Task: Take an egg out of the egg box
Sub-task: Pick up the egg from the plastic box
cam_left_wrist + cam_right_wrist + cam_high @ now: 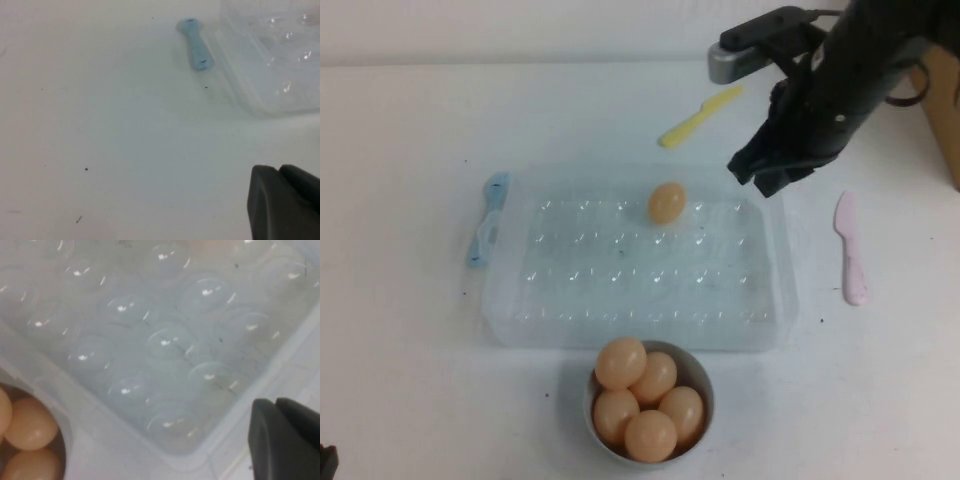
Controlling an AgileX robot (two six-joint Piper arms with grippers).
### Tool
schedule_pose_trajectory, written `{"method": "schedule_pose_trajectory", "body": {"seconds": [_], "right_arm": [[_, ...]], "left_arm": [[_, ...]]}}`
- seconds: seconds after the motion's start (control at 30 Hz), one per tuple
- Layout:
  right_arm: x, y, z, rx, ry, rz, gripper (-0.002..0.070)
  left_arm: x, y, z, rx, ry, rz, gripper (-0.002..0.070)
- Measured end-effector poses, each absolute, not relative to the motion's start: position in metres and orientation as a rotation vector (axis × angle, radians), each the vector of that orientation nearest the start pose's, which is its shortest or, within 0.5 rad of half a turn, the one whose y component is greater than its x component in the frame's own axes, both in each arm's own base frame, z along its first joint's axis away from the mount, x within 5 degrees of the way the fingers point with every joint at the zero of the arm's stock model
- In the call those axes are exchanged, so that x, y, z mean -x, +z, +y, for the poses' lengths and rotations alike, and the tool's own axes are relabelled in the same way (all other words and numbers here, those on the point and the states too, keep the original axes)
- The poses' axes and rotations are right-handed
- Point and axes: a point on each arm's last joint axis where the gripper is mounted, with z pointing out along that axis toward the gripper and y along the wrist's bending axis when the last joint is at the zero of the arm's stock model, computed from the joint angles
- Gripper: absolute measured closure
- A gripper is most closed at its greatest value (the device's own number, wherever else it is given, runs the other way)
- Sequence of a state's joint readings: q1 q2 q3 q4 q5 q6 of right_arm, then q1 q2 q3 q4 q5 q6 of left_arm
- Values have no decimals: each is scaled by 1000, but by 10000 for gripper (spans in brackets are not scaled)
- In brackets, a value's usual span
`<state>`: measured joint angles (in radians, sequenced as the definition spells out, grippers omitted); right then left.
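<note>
One peach-tan egg (667, 202) sits in a dimple near the far edge of the clear egg box (520, 300), which has a light blue clip (487, 218) at its left end. My right gripper (762, 178) hovers above the box's far right corner, to the right of the egg, shut and empty. In the right wrist view its fingers (280, 440) stay pressed together over the box's empty dimples (165, 340). My left gripper (277, 170) is shut and empty, low over bare table well away from the clip (197, 47). It barely shows in the high view's near left corner (325, 462).
A grey bowl (698, 368) holding several eggs (650, 435) stands just in front of the box and shows in the right wrist view (30, 430). A yellow plastic knife (698, 116) lies behind the box. A pink one (850, 250) lies to its right. A brown object (945, 110) stands at the far right.
</note>
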<state>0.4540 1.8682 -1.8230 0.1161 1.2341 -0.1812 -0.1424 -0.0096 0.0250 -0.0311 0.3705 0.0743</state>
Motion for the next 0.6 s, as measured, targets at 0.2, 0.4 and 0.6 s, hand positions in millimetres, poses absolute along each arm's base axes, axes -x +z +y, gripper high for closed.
{"method": "schedule_pose_trajectory", "body": {"seconds": [0.2, 0.4, 0.6], "right_arm": [[-388, 306, 217, 877, 234, 2636, 694], [-409, 287, 241, 870, 241, 2624, 694], [-417, 278, 253, 861, 296, 2622, 694]], "left_arm": [[-52, 172, -8, -183, -78, 1861, 678], [-52, 172, -8, -183, -78, 1861, 678], [-52, 172, -8, -183, -78, 1861, 678]]}}
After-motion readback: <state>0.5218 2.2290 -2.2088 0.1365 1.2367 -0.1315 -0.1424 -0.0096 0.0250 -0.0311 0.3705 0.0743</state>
